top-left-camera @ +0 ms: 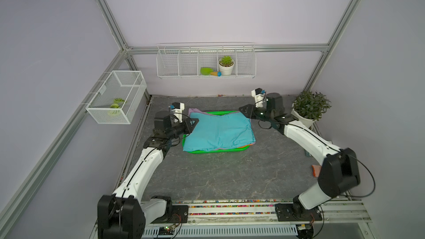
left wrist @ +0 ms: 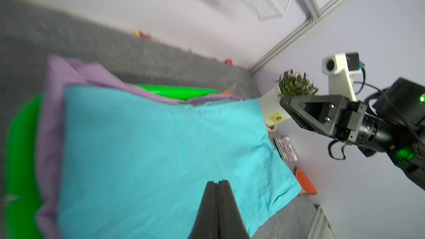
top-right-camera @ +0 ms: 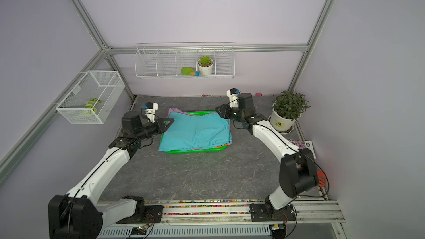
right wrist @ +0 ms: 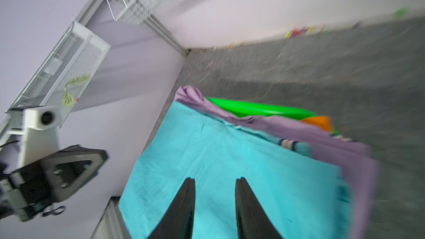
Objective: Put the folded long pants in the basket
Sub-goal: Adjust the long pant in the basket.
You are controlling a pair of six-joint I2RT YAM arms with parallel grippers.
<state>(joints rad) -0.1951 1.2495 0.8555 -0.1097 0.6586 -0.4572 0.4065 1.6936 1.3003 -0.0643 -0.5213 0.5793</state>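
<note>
The green basket (top-left-camera: 216, 152) sits on the grey bench (top-left-camera: 230, 180) about midway between the two arms, and the folded pants lie stacked in it; the teal pants (top-left-camera: 218, 132) are on top, spread flat and covering nearly the whole basket, so that only its front rim and a strip of its far rim show in both top views; the lilac pants (top-left-camera: 195, 111) lie under them, their edge sticking out at the far left corner, past the basket's rim; a small bit of the orange pants (right wrist: 318, 120) peeks out from under the lilac at the right side of the stack. The left pincer (left wrist: 218, 183) is at the stack's left edge over the teal cloth, its jaws pressed together with nothing between them; the right pincer (right wrist: 215, 179) is at the far right corner, jaws partly apart with a clear gap and nothing held; whether either touches the cloth cannot be told. A potted plant (top-left-camera: 310, 106) stands on the bench behind the right arm.
</note>
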